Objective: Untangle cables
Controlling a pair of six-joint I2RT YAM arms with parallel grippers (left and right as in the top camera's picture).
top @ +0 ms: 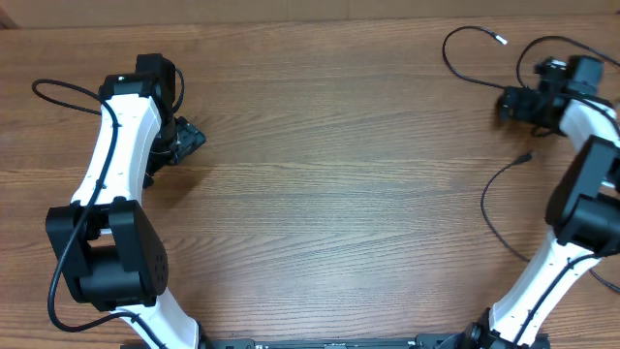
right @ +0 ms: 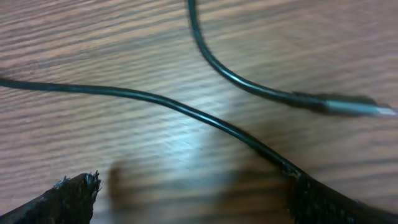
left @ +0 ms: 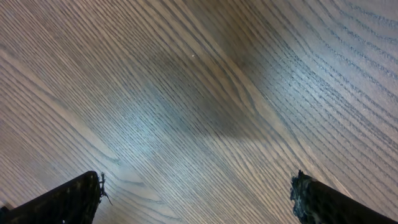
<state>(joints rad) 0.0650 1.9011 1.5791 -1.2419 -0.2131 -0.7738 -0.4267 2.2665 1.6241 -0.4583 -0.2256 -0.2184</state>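
The right gripper's (right: pixel 194 182) two black fingers (right: pixel 62 199) stood wide apart, with nothing clamped between them. A thin black flexible cord (right: pixel 186 109) ran across the brown wood-grain table (right: pixel 93 37) just ahead of them. It came from the left edge of the wrist view down to the finger on the right of that view. It met that fingertip there, but whether it touched the tip or passed beneath it could not be told. Further out from the right gripper, a second stretch of black cord curved down from the top of the view. It ended in a silver-tipped plug (right: pixel 354 107) lying flat on the wood, apart from both fingers. Whether the two stretches belonged to one cord could not be told.

From overhead, a looped black cord with a bright tip (top: pixel 448 53) lay just beside the right gripper, toward the far edge of the table. One end of it ran in under the gripper body. A curved black cord with a dark plug (top: pixel 487 208) lay near the right gripper on the side toward the arm bases. This cord lay apart from the gripper, and its far end disappeared under the white right arm (top: pixel 542 267).

Well apart from the right gripper, across the table, the left gripper's (left: pixel 198 182) fingers also stood wide apart above bare wood. They held and touched nothing.
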